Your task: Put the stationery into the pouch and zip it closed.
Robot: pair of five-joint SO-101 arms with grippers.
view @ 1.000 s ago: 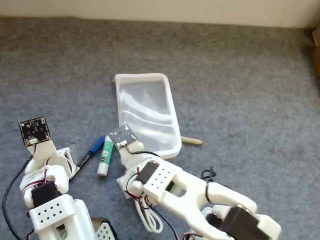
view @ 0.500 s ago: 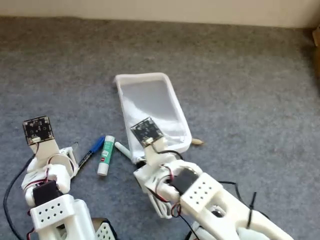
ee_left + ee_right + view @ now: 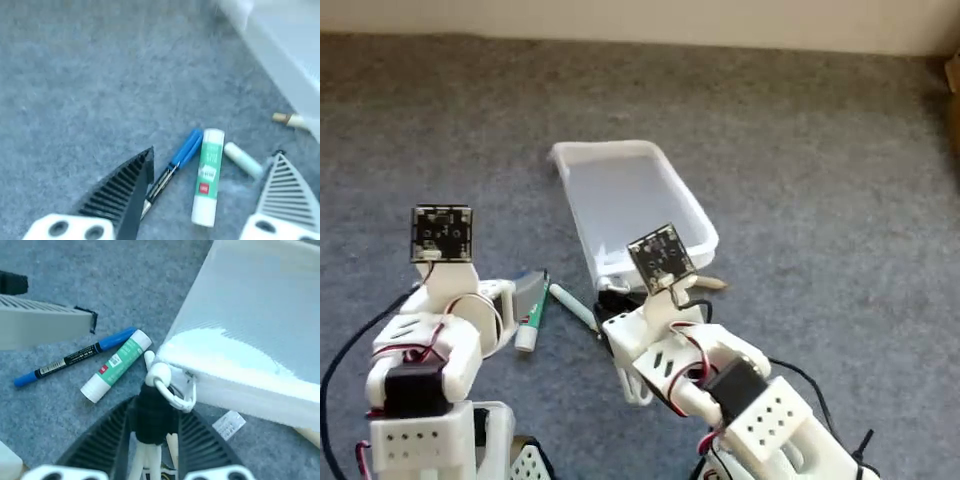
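Observation:
The translucent white pouch (image 3: pixel 630 200) lies at the table's middle, its mouth end toward the arms. My right gripper (image 3: pixel 152 402) is shut on a bundled white cable with a black strap at the pouch's near corner. A green-and-white glue stick (image 3: pixel 206 182), a blue marker (image 3: pixel 176 164) and a white pen (image 3: pixel 243 160) lie side by side on the carpet. My left gripper (image 3: pixel 215 152) hangs open just above them, one finger on each side. A wooden pencil (image 3: pixel 713 284) pokes out from beside the pouch's near right corner.
Grey carpet (image 3: pixel 820 150) covers the whole table. A small white label (image 3: pixel 229 424) lies under the pouch's near edge. The two arms (image 3: pixel 420 350) stand close together at the front. Open carpet lies behind and right of the pouch.
My right arm has swung right and moved the pouch's near end with it, turning the pouch. My left arm has moved forward and right over the marker and glue stick.

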